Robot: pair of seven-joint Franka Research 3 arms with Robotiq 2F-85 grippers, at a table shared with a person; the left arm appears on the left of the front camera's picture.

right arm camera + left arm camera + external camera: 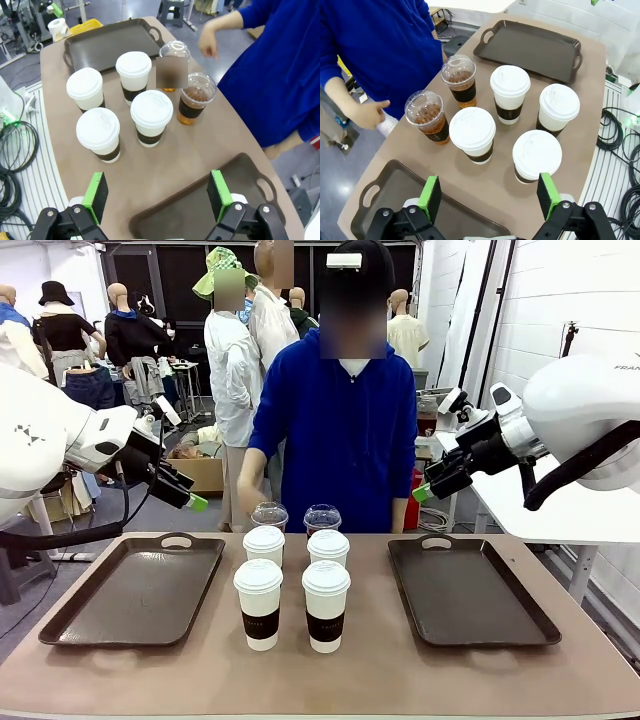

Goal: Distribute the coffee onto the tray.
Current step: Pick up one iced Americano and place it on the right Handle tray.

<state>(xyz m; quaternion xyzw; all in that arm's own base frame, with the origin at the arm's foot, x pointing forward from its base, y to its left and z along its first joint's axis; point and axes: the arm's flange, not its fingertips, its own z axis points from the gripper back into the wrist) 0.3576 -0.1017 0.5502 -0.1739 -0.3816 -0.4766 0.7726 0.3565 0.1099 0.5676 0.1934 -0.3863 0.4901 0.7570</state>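
Nothing distributed yet: 4 white lidded paper cups (259,590) and 2 clear domed cups (269,515) stand between dark brown trays (140,590). Left gripper (488,196) and right gripper (156,196) hover, fingers spread; next, probably grasp 1 cup.

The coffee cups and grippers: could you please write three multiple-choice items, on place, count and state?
1. Where do the cups stand?
A. On the table, between the left tray and right tray.
B. On the left tray.
C. On the right tray.

2. How many cups have white lids?
A. Two.
B. Four.
C. Six.

3. How are the left gripper and right gripper?
A. Both shut.
B. Left shut on a cup.
C. Both open.

Answers: A, all six sit on bare table; B, the other two have clear domes; C, each one's pads stand wide apart.
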